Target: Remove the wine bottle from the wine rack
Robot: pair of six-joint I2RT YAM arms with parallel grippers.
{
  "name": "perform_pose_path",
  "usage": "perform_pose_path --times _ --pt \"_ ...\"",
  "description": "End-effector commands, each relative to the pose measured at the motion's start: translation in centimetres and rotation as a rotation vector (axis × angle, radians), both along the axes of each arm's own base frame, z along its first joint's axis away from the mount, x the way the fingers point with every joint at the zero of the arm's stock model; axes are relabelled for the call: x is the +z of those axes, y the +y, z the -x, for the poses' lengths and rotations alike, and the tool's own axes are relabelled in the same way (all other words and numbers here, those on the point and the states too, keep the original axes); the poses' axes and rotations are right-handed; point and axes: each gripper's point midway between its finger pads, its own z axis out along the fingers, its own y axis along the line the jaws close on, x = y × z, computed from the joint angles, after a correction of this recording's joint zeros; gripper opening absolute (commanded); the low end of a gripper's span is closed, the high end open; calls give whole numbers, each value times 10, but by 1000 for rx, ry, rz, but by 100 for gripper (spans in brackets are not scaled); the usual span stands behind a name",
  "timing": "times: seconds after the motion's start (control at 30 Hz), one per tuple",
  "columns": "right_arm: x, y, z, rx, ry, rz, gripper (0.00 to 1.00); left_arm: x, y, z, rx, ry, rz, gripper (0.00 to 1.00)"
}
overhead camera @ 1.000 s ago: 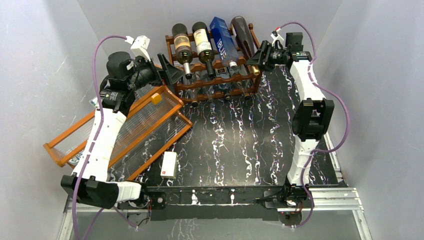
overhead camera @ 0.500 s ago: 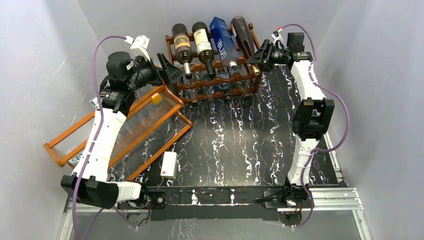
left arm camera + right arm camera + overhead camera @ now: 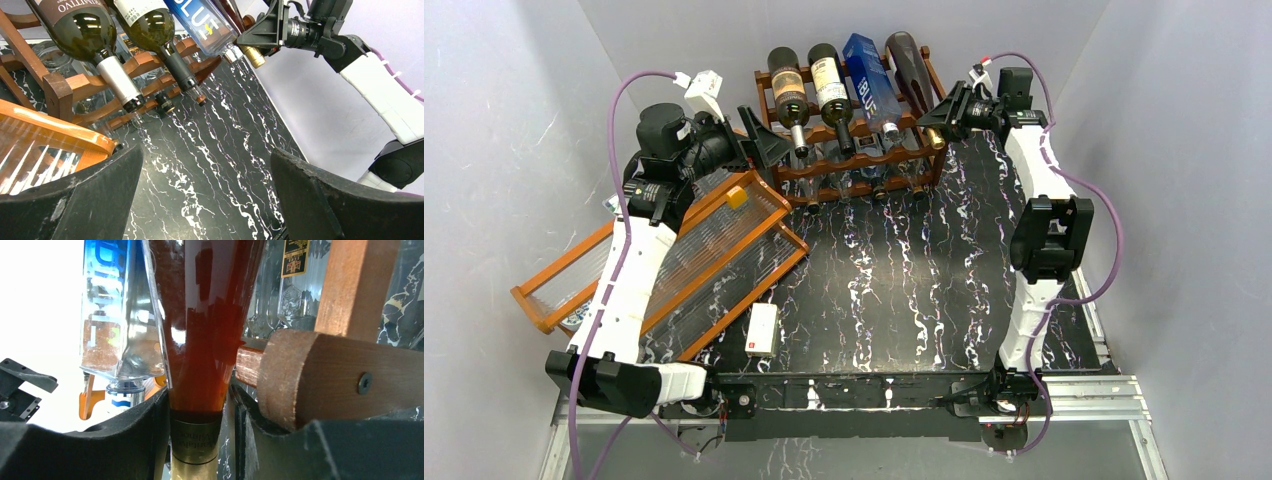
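From above, the right arm stretches to the right end of the wine rack (image 3: 864,160). Its right tool (image 3: 939,118) sits at the neck of the dark wine bottle (image 3: 911,62), rightmost of four on the top tier.

Left wrist view: the left tool (image 3: 207,165) gapes wide, empty.

Right wrist view: fingers (image 3: 145,440) flank the reddish neck (clamped or not, I cannot tell).

Left arm (image 3: 624,285) extended toward the far left with left gripper (image 3: 760,142) wide open in mid-air, right arm (image 3: 1036,185) extended far right, wrist turned left, right gripper (image 3: 937,120) jaws narrow either side of the wine bottle (image 3: 200,340) neck, firm clamp unclear.
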Motion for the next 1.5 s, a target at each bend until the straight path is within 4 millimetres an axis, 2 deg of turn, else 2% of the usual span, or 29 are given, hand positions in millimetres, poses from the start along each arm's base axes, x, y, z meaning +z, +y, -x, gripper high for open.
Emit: perform_pose_path --times 0.0,0.1,0.4,0.57,0.97,1.13,1.3,1.4,1.47 --pt "22 35 1 26 -140 -31 55 21 -3 13 -25 -59 23 98" --pt "24 39 1 8 -143 -23 55 20 -3 13 -26 -59 23 98" --pt "28 48 1 2 -146 -23 44 19 -2 15 -21 -61 20 98" --pt "26 51 1 -14 -143 -15 52 21 -1 16 -20 -65 20 98" --pt "20 55 -3 -20 -133 -19 54 23 0 17 -17 -71 16 98" --pt "25 54 -2 -35 -146 -24 42 24 -1 16 -19 -71 19 98" --pt "56 55 6 -62 -226 -130 20 26 -1 15 -18 -75 20 98" --pt "81 52 13 -71 -285 -182 2 27 0 16 -13 -78 16 98" --pt "86 49 14 -81 -303 -179 0 26 1 15 -11 -77 13 98"
